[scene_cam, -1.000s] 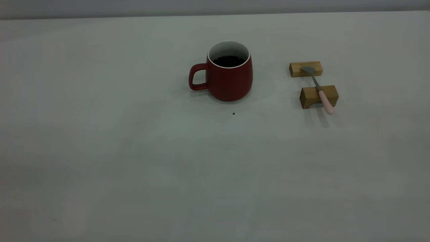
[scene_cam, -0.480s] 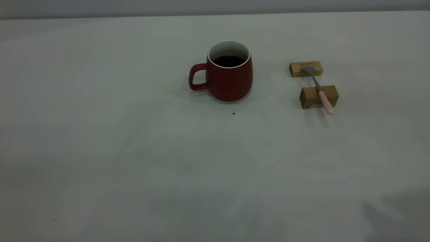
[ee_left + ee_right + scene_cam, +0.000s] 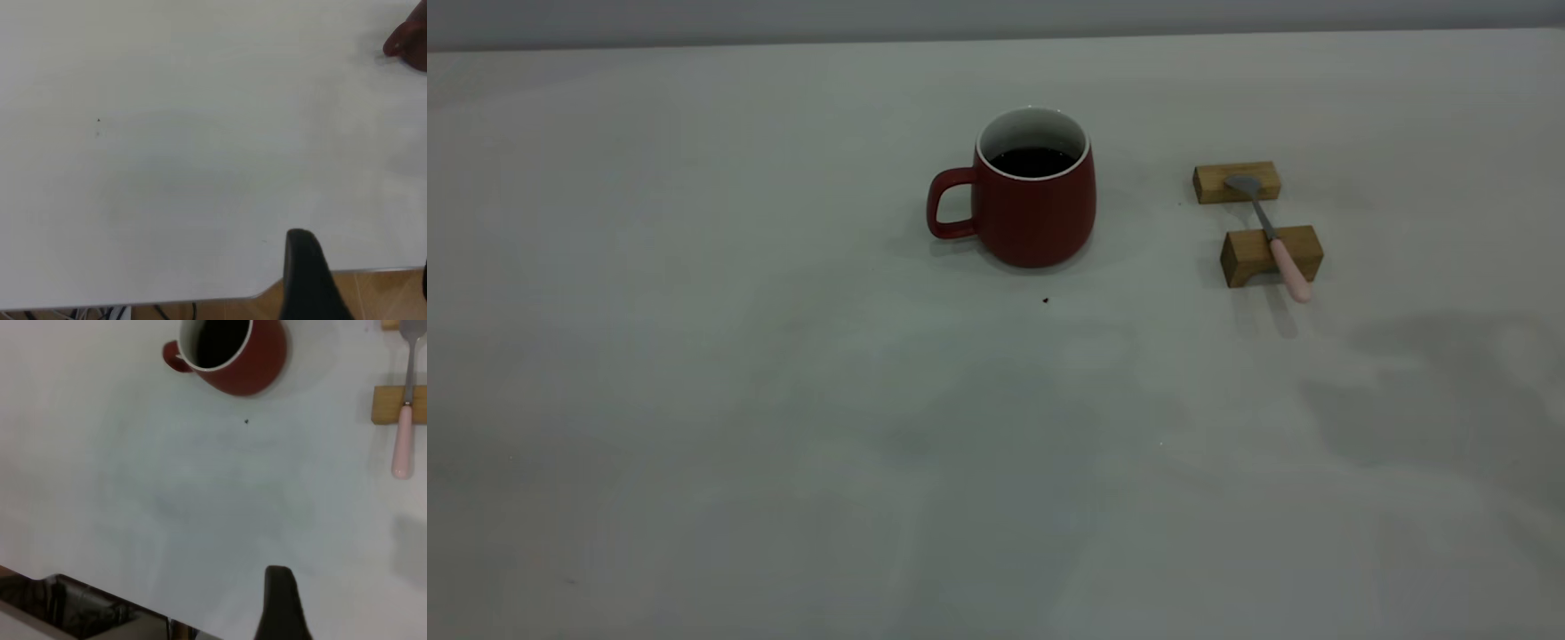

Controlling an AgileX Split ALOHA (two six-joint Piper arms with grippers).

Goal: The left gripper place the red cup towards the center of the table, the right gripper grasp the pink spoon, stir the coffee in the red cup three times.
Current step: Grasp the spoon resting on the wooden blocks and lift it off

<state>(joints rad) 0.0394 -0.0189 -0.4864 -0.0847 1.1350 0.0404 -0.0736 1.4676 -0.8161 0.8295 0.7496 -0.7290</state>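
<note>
**While hovering short of everything: cup unmoved, spoon untaken**

Starting at the left tool [image 3: 304,280]: poised over the near edge of the desk [image 3: 694,400], holding nothing. Apart or together? Apart. Well apart from the cup [image 3: 1036,209], which is caught only as a red sliver at the rim of the left wrist view.

Same for the right tool [image 3: 281,607]: above bare desk, empty, spread wide, well short of both cup and spoon [image 3: 1272,240].

Neither tool seen from the exterior camera; only soft shadows on the near desk.

Step in hand, by my reading: reaching for the spoon with the right tool. Moving the cup calls for a long reach across open desk, then a grip on the handle, which faces the left arm's side, and a level, slow slide or lift to avoid slopping.

Cup upright, roughly mid-desk already, just behind a tiny dark speck [image 3: 1046,300]. Inside: coffee [image 3: 1033,161], dark and flat, sitting well below the white rim.

Spoon off to the right-arm side, bridging two wooden blocks [image 3: 1249,258], bowl on the far one, pink handle overhanging the near one and clear of the desk. Looks easy to pinch there.
</note>
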